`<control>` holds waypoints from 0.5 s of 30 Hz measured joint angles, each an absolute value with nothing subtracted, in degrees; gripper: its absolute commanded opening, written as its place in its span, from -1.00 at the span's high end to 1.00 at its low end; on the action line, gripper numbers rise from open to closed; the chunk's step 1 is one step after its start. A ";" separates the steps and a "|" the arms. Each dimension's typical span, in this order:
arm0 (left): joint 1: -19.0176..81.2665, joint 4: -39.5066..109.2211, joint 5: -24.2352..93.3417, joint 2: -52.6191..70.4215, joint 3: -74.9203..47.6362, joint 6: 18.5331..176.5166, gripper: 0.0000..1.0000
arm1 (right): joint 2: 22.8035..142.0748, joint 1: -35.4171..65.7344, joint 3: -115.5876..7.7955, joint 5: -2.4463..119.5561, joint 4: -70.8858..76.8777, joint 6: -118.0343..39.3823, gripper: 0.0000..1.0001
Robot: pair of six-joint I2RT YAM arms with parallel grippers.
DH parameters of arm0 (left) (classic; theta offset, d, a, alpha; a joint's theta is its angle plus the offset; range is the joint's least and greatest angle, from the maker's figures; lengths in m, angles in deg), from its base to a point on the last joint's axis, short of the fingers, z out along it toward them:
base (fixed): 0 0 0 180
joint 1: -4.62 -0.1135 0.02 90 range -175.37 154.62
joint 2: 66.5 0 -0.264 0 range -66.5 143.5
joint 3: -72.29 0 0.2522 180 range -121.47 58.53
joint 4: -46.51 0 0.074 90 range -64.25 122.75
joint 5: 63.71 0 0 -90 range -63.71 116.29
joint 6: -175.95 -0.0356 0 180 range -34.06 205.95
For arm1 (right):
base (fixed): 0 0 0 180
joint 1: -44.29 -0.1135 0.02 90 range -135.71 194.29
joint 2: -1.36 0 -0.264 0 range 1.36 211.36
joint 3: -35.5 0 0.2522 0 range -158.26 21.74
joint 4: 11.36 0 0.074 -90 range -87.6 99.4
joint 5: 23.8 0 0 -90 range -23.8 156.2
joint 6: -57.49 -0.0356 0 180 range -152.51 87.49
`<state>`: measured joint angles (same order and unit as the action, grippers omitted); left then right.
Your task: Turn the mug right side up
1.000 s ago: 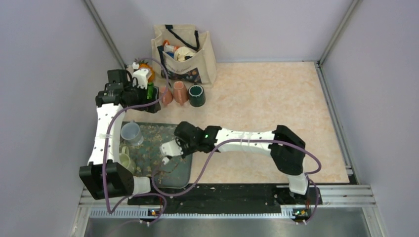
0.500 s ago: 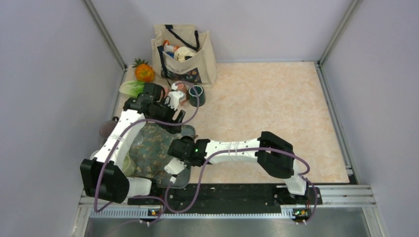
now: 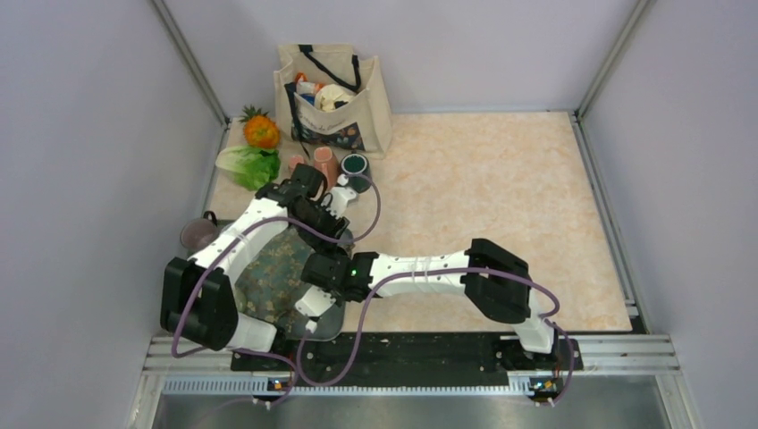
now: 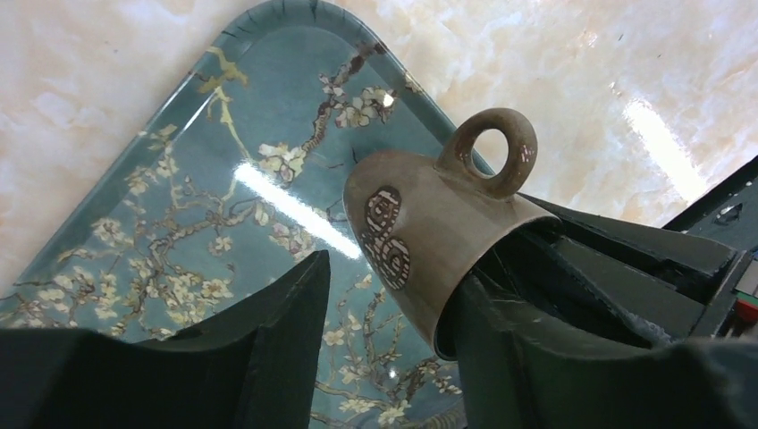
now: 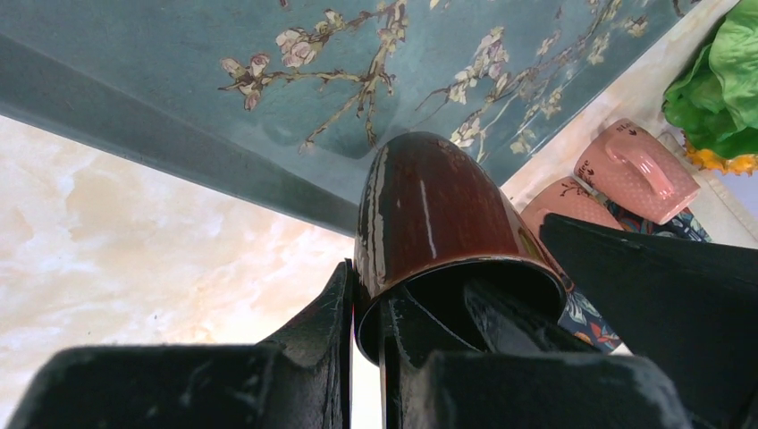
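Brown mug (image 4: 420,223) caps one finger (image 4: 581,295) of the spread left jaws; right jaws pinch the same mug (image 5: 429,214).

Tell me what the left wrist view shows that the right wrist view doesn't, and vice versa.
Left wrist only: the brown mug's ring handle. Right wrist only: two pink mugs, lettuce. Both: the brown mug, one left finger inside its mouth, pinched at the rim by the right gripper, and the blossom tray on the marble table.

Bright, even overhead light casts soft shadows and streaks white glare across the glossy teal blossom-printed tray (image 4: 179,223) and the dark brown glazed mug (image 5: 429,214), while the near black fingers (image 4: 259,357) blur.
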<state>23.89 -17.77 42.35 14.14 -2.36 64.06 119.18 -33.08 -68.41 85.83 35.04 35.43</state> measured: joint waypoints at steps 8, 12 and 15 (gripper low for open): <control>25.64 -18.47 38.39 17.41 -1.94 63.27 1.00 | 119.29 -32.79 -69.74 86.16 35.02 35.61 1.00; 25.68 -18.03 37.30 17.50 -1.94 63.33 1.00 | 119.33 -32.79 -69.74 87.23 34.30 35.43 0.52; 25.49 -16.50 35.35 17.59 -1.94 63.29 1.00 | 119.40 -32.92 -68.70 89.70 31.48 35.21 0.14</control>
<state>25.49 -16.50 35.35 17.59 -1.94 63.29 119.40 -32.92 -68.70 89.70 31.48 35.21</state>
